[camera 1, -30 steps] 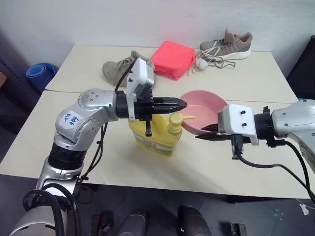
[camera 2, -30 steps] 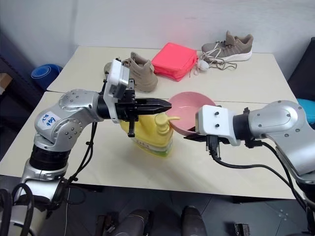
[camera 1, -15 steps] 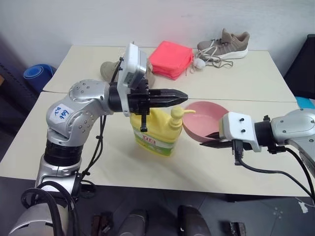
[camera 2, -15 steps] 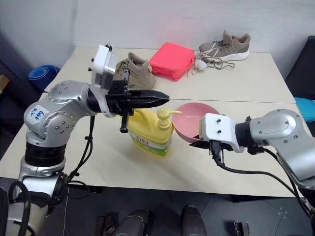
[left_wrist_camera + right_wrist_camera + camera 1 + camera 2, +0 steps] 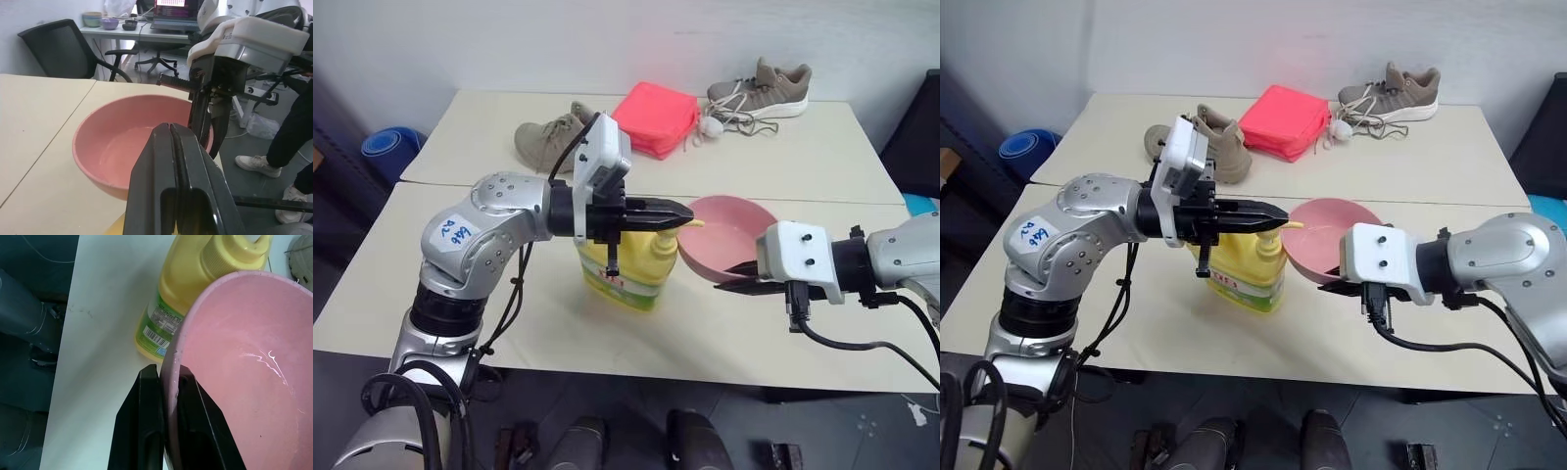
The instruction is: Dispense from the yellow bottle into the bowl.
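Two grippers work around the bottle [image 5: 625,264], which stands upright on the table [image 5: 411,284] and serves as the reference point below.

Head views: the left gripper [image 5: 683,212] reaches level across the top of the bottle, jaws pressed together on nothing, its tips over the pump head. The likely reason is to press the pump with closed fingers rather than grasp it. The bowl [image 5: 734,235] sits just beside the bottle on the spout side, tilted, its near rim pinched by the right gripper [image 5: 736,276]. This hold appears meant to keep the bowl under the spout. Two shoes [image 5: 553,137] and a red cloth stack [image 5: 656,117] lie well behind the bottle, clear of the work.

Left wrist view: the black fingers [image 5: 171,196] are shut flush, with no gap. The bowl lies just beyond them, with the right gripper on its right-hand rim.

Right wrist view: the jaws are clamped on the bowl's rim, one finger [image 5: 142,431] outside the wall and one inside. The pump overhangs the bowl's edge. Thin wet streaks mark the bowl's inside, so some liquid has probably been dispensed already.
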